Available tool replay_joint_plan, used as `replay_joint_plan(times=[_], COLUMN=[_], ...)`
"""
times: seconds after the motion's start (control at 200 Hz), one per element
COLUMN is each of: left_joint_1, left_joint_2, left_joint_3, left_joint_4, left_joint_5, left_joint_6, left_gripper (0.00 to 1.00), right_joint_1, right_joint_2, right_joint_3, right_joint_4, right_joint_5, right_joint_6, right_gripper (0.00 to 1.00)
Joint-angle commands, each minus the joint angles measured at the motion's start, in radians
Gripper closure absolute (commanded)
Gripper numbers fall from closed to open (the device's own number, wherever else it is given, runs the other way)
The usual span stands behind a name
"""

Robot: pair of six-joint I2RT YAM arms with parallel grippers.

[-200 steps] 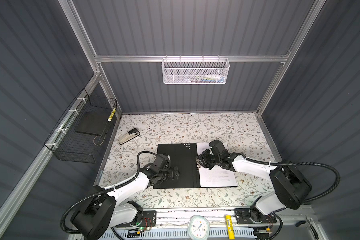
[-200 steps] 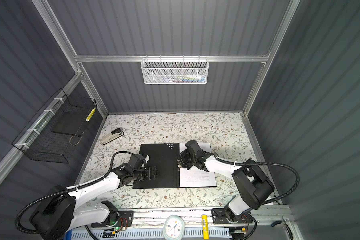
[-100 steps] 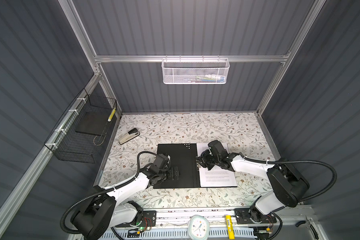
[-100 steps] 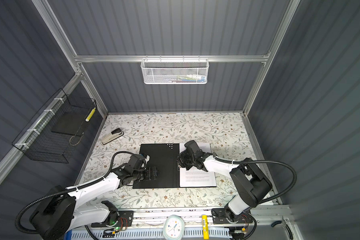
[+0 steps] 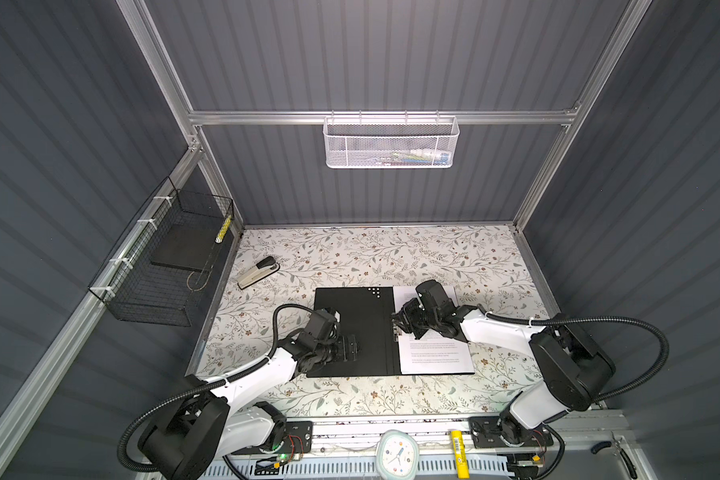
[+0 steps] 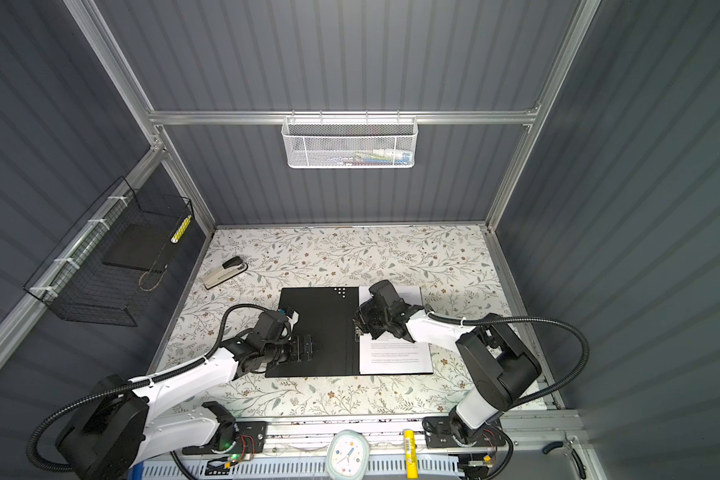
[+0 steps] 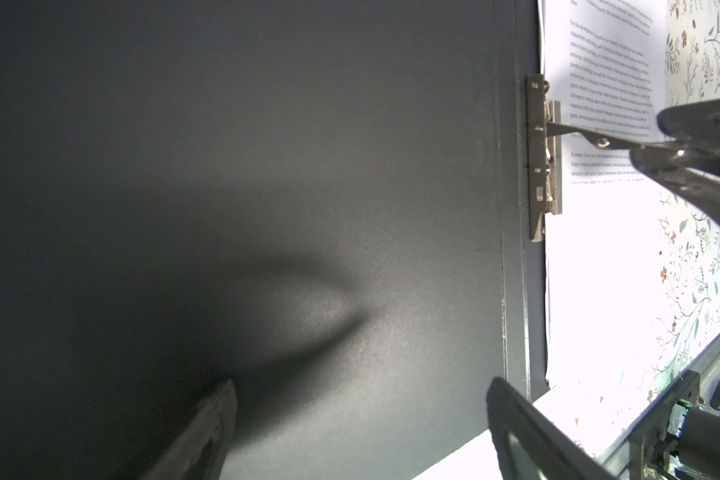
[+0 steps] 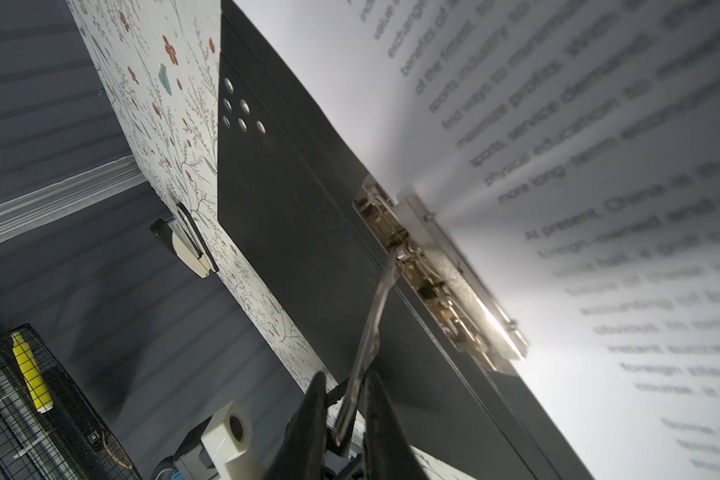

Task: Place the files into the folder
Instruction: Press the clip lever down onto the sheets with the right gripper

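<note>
The folder (image 5: 366, 332) lies open on the floral table, black inside up, seen in both top views (image 6: 333, 328). The files (image 5: 435, 353), white sheets with black text, rest on its right half with one edge by the metal clip (image 8: 441, 274) at the spine. The clip's thin lever (image 8: 377, 307) stands up from the clip, and my right gripper (image 8: 344, 382) is shut on its end. My left gripper (image 7: 360, 386) is open, its fingers spread low over the folder's bare left flap (image 7: 267, 166). In a top view the two grippers (image 5: 352, 349) (image 5: 395, 322) sit either side of the spine.
A stapler (image 5: 258, 272) lies at the back left of the table. A black wire basket (image 5: 171, 266) hangs on the left wall and a white mesh basket (image 5: 391, 143) on the back rail. A clock (image 5: 398, 455) and a yellow marker (image 5: 458, 455) lie at the front rail.
My right gripper's jaws have closed in on the clip lever, and that wrist has shifted slightly left. The left arm, folder and files have not moved.
</note>
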Motion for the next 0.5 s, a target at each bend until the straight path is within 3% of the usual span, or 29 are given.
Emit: replay_joint_plan(times=[0.0, 0.365, 0.495], left_joint_1=[0.006, 0.007, 0.006], left_joint_2=[-0.004, -0.001, 0.005], left_joint_3=[-0.017, -0.023, -0.022], left_joint_4=[-0.026, -0.022, -0.022], left_joint_5=[0.013, 0.013, 0.011], left_joint_6=[0.012, 0.011, 0.008], left_gripper=[0.05, 0.05, 0.05], right_joint_1=[-0.003, -0.003, -0.003], right_joint_2=[0.010, -0.004, -0.004], right_joint_3=[-0.011, -0.020, -0.020], right_joint_4=[0.011, -0.001, 0.019], right_joint_5=[-0.002, 0.001, -0.006], right_joint_6=[0.017, 0.023, 0.016], right_gripper=[0.84, 0.88, 0.94])
